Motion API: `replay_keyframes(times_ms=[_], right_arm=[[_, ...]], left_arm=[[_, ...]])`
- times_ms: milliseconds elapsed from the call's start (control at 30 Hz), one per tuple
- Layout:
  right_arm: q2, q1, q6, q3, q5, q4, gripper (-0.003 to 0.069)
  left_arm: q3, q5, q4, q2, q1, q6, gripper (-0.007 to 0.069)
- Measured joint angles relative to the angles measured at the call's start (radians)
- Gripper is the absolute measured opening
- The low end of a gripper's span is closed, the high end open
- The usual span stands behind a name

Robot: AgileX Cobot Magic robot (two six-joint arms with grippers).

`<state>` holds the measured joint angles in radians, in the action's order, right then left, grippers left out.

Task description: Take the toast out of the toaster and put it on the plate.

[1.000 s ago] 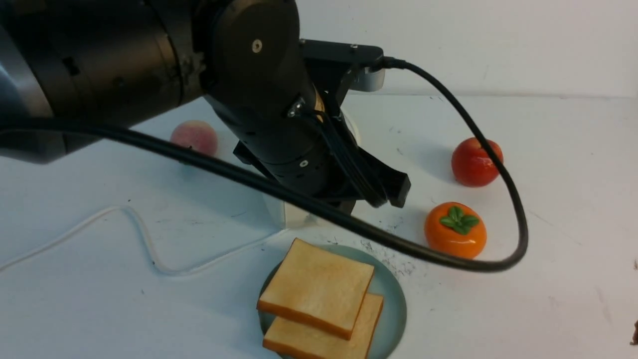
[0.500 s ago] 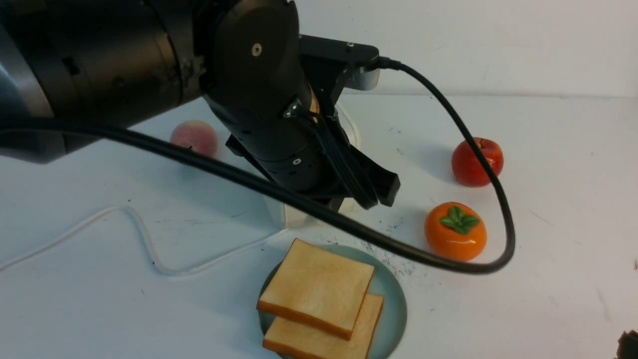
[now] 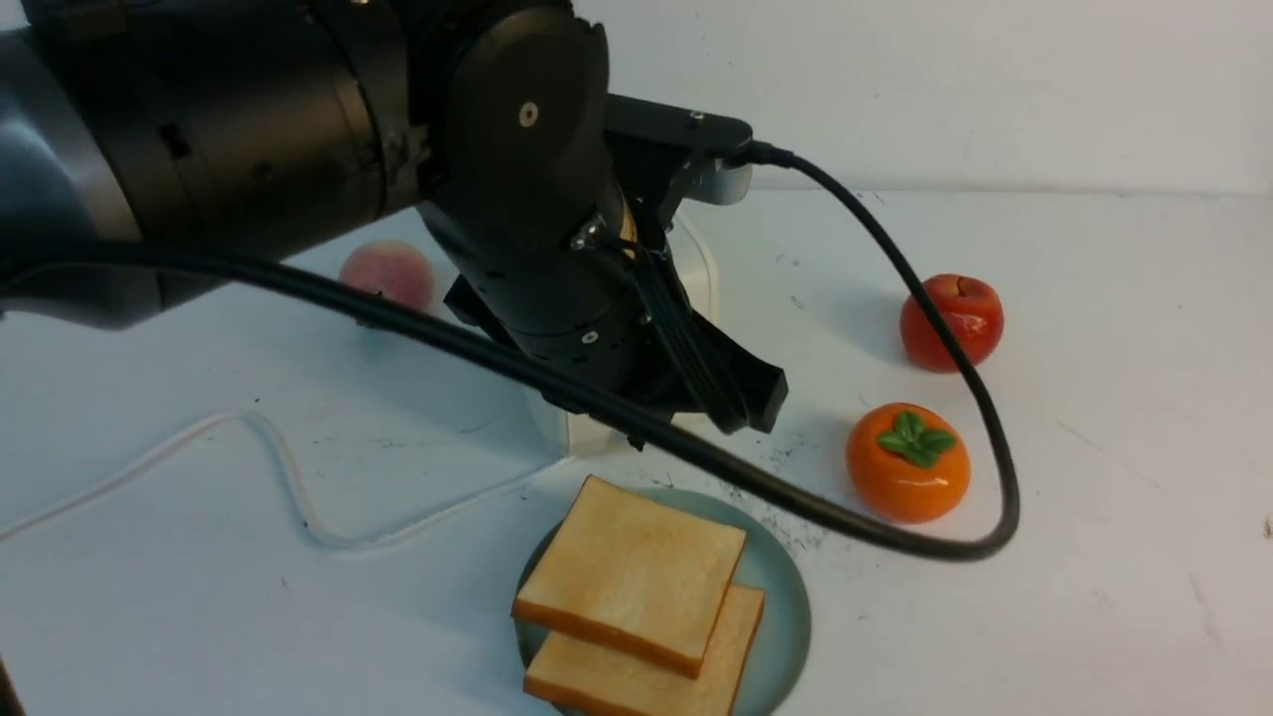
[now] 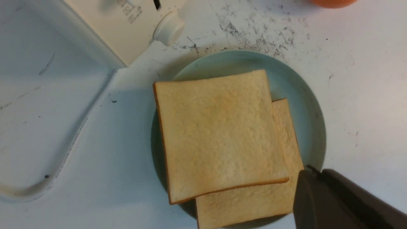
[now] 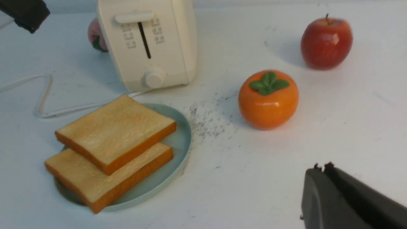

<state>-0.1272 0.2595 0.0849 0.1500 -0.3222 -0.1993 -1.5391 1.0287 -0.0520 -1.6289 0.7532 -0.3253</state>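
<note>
And on to the front view, with a small shift of the left arm (image 3: 517,199), its wrist now a touch lower than in the last frame; a smaller reach in the black cable (image 3: 980,547) too, and no more dark shape at the lower right edge, but a dark sliver at the lower left edge instead, too little to name; no change in the two slices of toast (image 3: 636,572), both flat on the plate (image 3: 781,597), one partly over the other; just beyond, the toaster (image 3: 587,435), mostly hidden behind the arm; same spots as before for the peach (image 3: 390,273), the apple (image 3: 955,323) and the persimmon (image 3: 907,462).

Over to the left wrist view; left gripper (image 4: 313,170) narrow, tips together, with nothing between them, above the plate's edge; looks like a release already made, and so probably just backing off from here.

Now the right wrist view; right gripper (image 5: 322,168) narrow as well, tips together and empty, well apart from the toast; lever (image 5: 135,17) up at the top of its track; impossible to see into the slots, so no telling about any more bread inside; job apparently done, with only a clear retreat left, minding the overhanging upper slice and the loose cable.
</note>
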Motion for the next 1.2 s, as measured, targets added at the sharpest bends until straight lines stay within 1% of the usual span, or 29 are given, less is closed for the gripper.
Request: replay_keyframes(times_ms=[33,67,167,267,400,567,700,767,833,900,933,1000,1033,1100,1200], right_arm=[[0.029,-0.023,0.000,-0.018,0.007,0.009,0.0004],[0.075,-0.071,-0.001,-0.055,0.010,0.017,0.0004],[0.130,-0.172,-0.001,-0.133,0.010,0.028,0.0006],[0.136,-0.231,-0.001,-0.172,-0.024,0.031,0.0010],[0.137,-0.238,-0.001,-0.169,-0.049,0.047,0.0012],[0.137,-0.238,-0.001,-0.167,-0.058,0.051,0.0012],[0.137,-0.238,-0.001,-0.167,-0.058,0.051,0.0014],[0.137,-0.238,-0.001,-0.167,-0.058,0.051,0.0013],[0.137,-0.238,-0.001,-0.167,-0.058,0.051,0.0013],[0.137,-0.238,-0.001,-0.167,-0.058,0.051,0.0015],[0.137,-0.238,-0.001,-0.167,-0.058,0.051,0.0015],[0.137,-0.238,-0.001,-0.167,-0.058,0.051,0.0018],[0.137,-0.238,-0.001,-0.167,-0.058,0.051,0.0018],[0.137,-0.238,-0.001,-0.167,-0.058,0.052,0.0021],[0.137,-0.238,-0.001,-0.167,-0.058,0.052,0.0025]], left_arm=[[0.000,-0.006,0.000,-0.007,0.000,0.000,-0.0014],[0.000,-0.018,0.000,-0.020,0.000,0.000,-0.0014],[0.000,-0.041,0.000,-0.034,0.000,0.000,-0.0014],[0.000,-0.062,0.000,-0.038,0.000,0.000,-0.0014],[0.000,-0.073,0.005,-0.035,0.000,0.000,-0.0014],[0.000,-0.074,0.066,0.020,0.000,0.000,-0.0013],[0.000,-0.067,0.095,0.143,0.000,0.000,-0.0013],[0.000,-0.030,0.098,0.273,0.000,0.025,-0.0013],[0.000,-0.004,0.094,0.340,0.000,0.038,-0.0013],[0.004,0.053,0.068,0.490,0.000,0.047,-0.0013],[0.008,0.055,0.065,0.502,0.000,0.047,-0.0013],[0.076,0.053,0.052,0.655,0.000,0.025,-0.0013],[0.084,0.049,0.052,0.667,0.000,0.022,-0.0013],[0.214,0.002,0.052,0.814,0.000,-0.016,-0.0013],[0.433,-0.126,0.052,1.003,0.000,-0.051,-0.0013]])
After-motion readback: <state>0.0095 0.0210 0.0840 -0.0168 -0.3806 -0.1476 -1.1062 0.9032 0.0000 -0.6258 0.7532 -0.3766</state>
